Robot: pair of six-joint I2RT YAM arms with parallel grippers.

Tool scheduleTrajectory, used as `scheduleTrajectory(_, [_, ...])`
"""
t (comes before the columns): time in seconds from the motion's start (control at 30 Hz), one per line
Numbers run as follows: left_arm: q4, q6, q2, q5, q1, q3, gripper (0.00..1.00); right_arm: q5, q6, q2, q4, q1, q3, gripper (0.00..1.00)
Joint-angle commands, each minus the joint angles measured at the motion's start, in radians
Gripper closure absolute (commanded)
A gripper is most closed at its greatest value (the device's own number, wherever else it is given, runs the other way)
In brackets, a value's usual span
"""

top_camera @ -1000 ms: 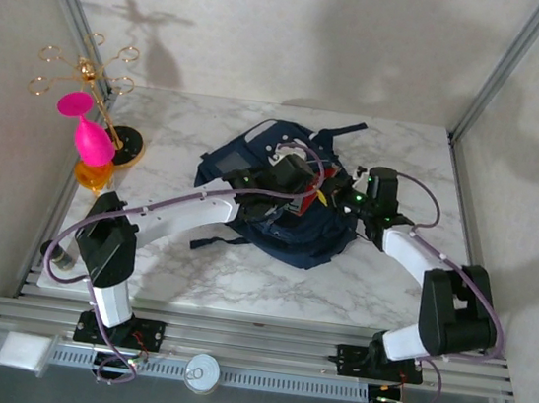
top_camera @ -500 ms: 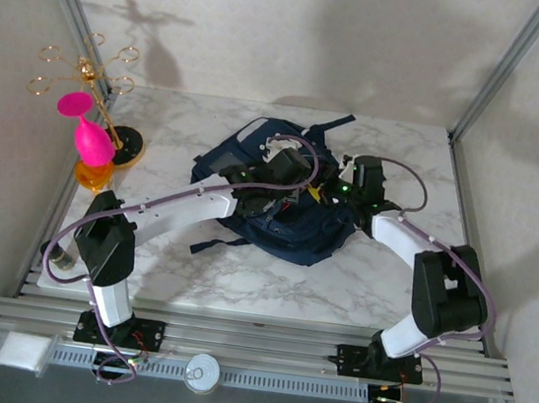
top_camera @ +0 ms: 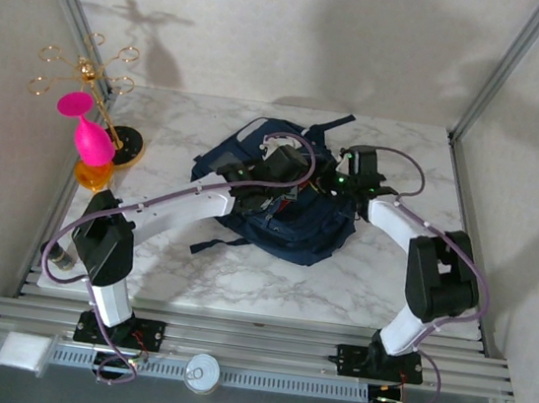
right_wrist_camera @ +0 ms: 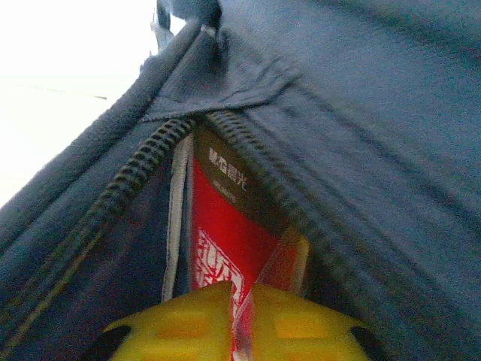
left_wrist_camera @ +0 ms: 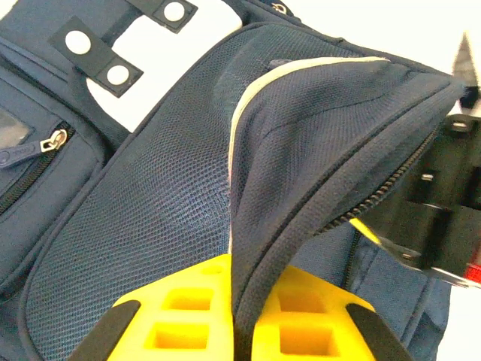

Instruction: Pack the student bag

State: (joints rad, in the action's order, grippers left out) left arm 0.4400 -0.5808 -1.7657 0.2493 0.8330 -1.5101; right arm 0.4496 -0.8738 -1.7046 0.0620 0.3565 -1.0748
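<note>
1. The bag [top_camera: 295, 235] lies mid-tabletop, toward the back edge, its zip open; packing looks well along, with closing left to do.
2. The left gripper [left_wrist_camera: 240, 304] is clamped on a fold of the bag's flap, holding the mouth up.
3. The right gripper [right_wrist_camera: 242, 316] sits at the opening, jaws nearly together, seemingly pinching the edge of a red packet [right_wrist_camera: 225, 241] that is mostly inside.

Bright, soft overhead light; wrist views show blown-out white backgrounds, right one blurred
</note>
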Motion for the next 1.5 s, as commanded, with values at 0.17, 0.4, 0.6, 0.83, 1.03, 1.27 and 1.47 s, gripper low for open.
scheduleTrajectory(0.17, [-0.163, -0.060, 0.015, -0.077, -0.018, 0.029, 0.97, -0.040, 0.131, 0.106, -0.082, -0.018, 0.000, 0.80])
scheduleTrajectory(0.4, [-0.181, -0.020, -0.068, -0.296, -0.014, 0.000, 0.71, -0.154, 0.232, 0.383, -0.305, -0.138, 0.180, 0.66])
scheduleTrajectory(0.6, [-0.351, -0.017, 0.185, -0.529, -0.087, 0.244, 0.37, -0.241, 0.237, 0.562, -0.481, -0.105, 0.238, 0.53])
scheduleTrajectory(0.83, [-0.355, -0.082, 0.274, -0.456, -0.308, 0.439, 0.24, -0.310, 0.101, 0.525, -0.453, 0.179, 0.264, 0.48])
scheduleTrajectory(1.03, [-0.426, -0.159, 0.166, -0.462, -0.365, 0.499, 0.30, -0.391, 0.099, 0.382, -0.447, 0.356, 0.170, 0.53])
scheduleTrajectory(1.27, [-0.596, -0.258, 0.167, -0.527, -0.359, 0.617, 0.37, -0.666, 0.000, 0.285, -0.578, 0.542, 0.074, 0.51])
scheduleTrajectory(1.47, [-0.626, -0.258, 0.137, -0.550, -0.354, 0.619, 0.44, -0.776, -0.138, 0.161, -0.601, 0.665, -0.012, 0.52])
